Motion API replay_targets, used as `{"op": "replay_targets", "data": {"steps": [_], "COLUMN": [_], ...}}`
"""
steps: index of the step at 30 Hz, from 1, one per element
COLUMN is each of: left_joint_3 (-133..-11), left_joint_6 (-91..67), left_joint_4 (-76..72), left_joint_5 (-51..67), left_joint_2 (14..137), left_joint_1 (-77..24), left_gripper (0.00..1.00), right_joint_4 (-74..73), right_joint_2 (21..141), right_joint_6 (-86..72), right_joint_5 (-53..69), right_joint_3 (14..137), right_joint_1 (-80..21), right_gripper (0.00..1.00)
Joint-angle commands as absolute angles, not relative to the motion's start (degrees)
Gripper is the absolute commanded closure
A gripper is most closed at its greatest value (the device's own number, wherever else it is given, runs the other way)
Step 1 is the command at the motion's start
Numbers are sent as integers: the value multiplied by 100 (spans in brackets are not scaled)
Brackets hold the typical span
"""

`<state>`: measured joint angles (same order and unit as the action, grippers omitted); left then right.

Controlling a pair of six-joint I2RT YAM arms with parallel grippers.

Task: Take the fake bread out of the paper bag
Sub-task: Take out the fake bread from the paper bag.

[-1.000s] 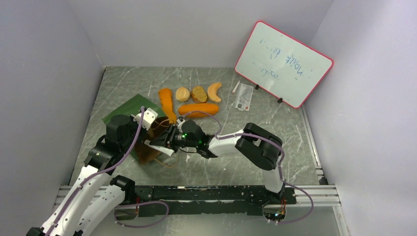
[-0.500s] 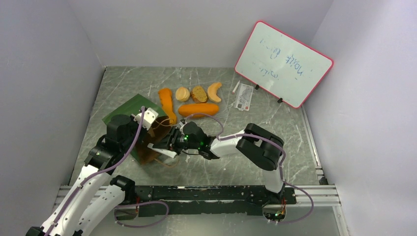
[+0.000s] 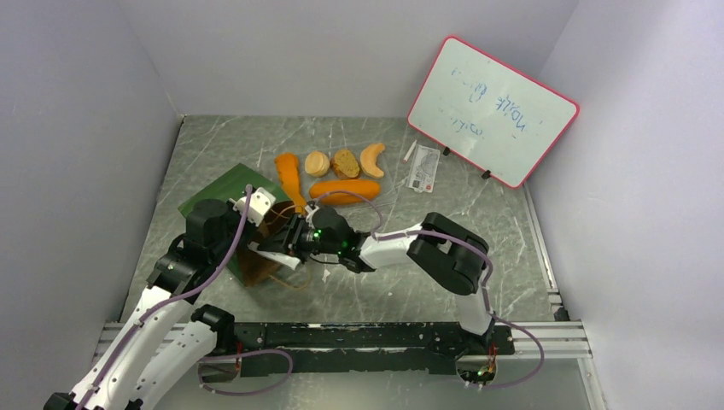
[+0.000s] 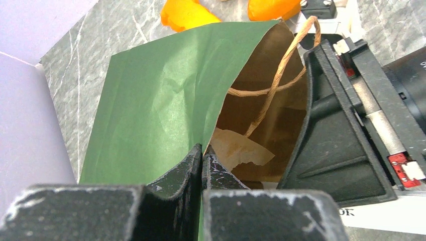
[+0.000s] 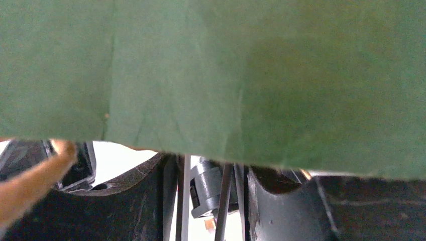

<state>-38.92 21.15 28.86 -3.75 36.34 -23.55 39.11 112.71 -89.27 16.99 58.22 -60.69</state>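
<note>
Left gripper (image 4: 202, 151) is clamped tight, pinching the green edge of the bag (image 4: 161, 110). The bag lies on its side, mouth gaping, cord handle (image 4: 281, 65) dangling inside. Right gripper (image 3: 286, 246) sits at that mouth; its jaws stand part open. Bread (image 3: 344, 190), five pieces, lies on the table (image 3: 410, 273) just beyond.

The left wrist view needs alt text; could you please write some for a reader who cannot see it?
The left gripper pinches shut on the edge of the dark green paper bag, whose brown inside and cord handle show. The black right gripper sits at the bag's mouth; orange fake bread lies on the grey table beyond.
</note>
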Motion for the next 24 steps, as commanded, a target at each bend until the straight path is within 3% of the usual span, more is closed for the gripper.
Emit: {"op": "replay_targets", "data": {"steps": [1,24], "left_joint_3": [-3874,-3788], "left_joint_6": [2005,1878], "left_joint_4": [2654,2542], "left_joint_5": [-212,-66], "left_joint_2": [3630,3672], "left_joint_1": [-2434,-2539], "left_gripper": [93,93], "right_joint_4": [4032,3753], "right_joint_2": [11464,12342], "right_joint_6": [-8855,-8699], "right_joint_5": [1679,1773], "right_joint_3": [6097,6984], "right_joint_1": [-6038,-6038], "right_gripper": [55,50]}}
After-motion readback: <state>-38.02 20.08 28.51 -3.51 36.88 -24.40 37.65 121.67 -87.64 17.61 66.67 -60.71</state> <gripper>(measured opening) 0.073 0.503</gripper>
